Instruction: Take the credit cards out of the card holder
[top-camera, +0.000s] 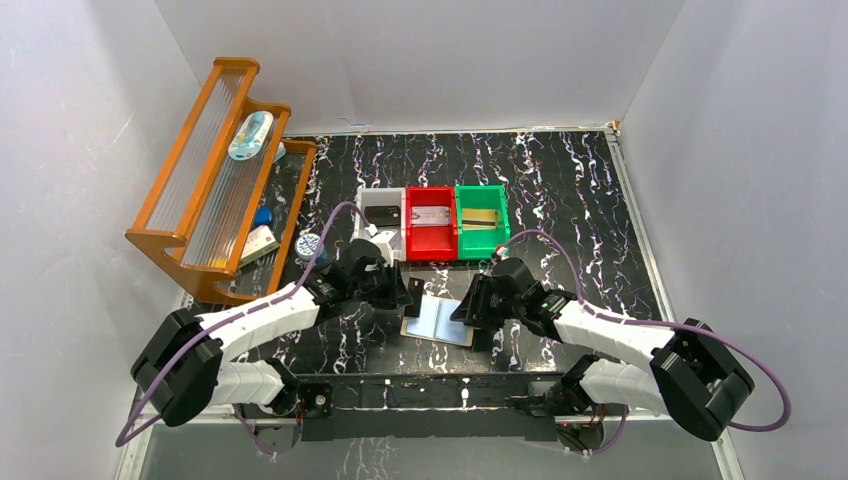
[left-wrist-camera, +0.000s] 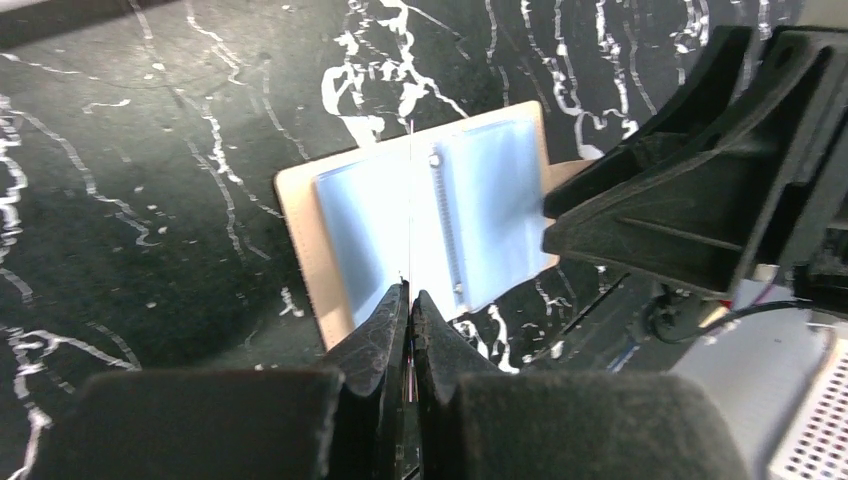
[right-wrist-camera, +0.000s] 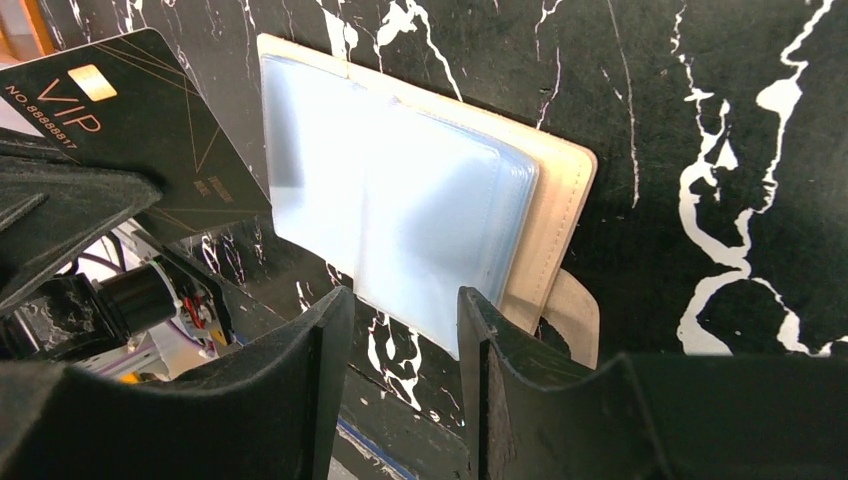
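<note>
Beyond both sets of jaws stand three small plastic bins in a row on the black, white-veined marble-look worktop (top-camera: 580, 200). The grey bin (top-camera: 362, 210) holds a dark card (top-camera: 384, 214), the red bin (top-camera: 430, 247) a pale printed card (top-camera: 432, 216), and the green bin (top-camera: 480, 247) a gold card (top-camera: 480, 218).

Between the two sets of jaws the tan leather-like card holder (top-camera: 438, 322) lies open and flat, its glossy pale blue plastic sleeves (right-wrist-camera: 400, 210) facing up. Its small rounded strap tab (right-wrist-camera: 575, 310) pokes out just beside the right jaws.

The left jaws are pressed together, pinching a matt black card (right-wrist-camera: 120, 110) with a gold chip and thin gold lines. It is lettered "VIP", with a number starting "NO. 8888". The right jaws are spread, with a corner of the blue sleeves between them.
</note>
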